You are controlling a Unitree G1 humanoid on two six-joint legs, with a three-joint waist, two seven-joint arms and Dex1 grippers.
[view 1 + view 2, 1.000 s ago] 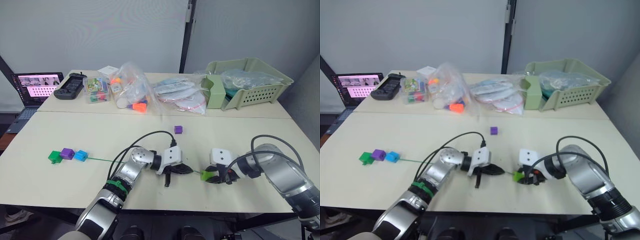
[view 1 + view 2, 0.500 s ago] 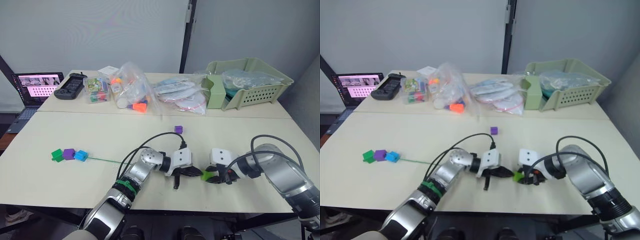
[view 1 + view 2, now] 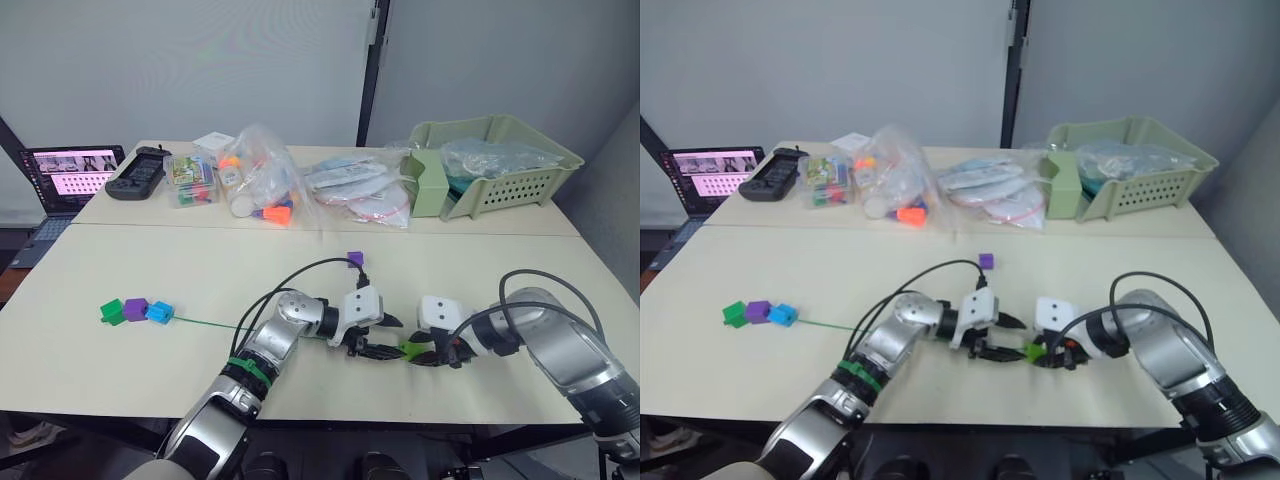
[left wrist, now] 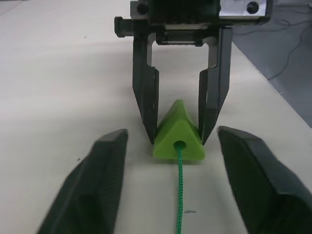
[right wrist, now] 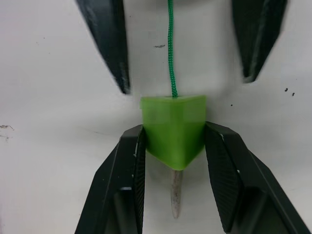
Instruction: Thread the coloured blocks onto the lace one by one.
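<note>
Threading the lime green block [image 5: 173,130] right now. My right gripper [image 5: 173,146] pinches it on the table, lace [image 4: 179,190] through, pale tip [image 5: 176,201] poking out. Left gripper [image 4: 173,170] hangs wide open; next I'd probably grab that tip and pull.

head pair – down over table [image 3: 150,270] | wrists – close, facing (shared block [image 4: 178,139])

Place: looked like a lab or test room.
Far left: an open laptop [image 3: 62,176] sat on a side desk.
Far right: a green basket [image 3: 520,185] stood beside bagged toys [image 3: 262,182].
Walls: bare grey partition panels [image 3: 200,70].
</note>
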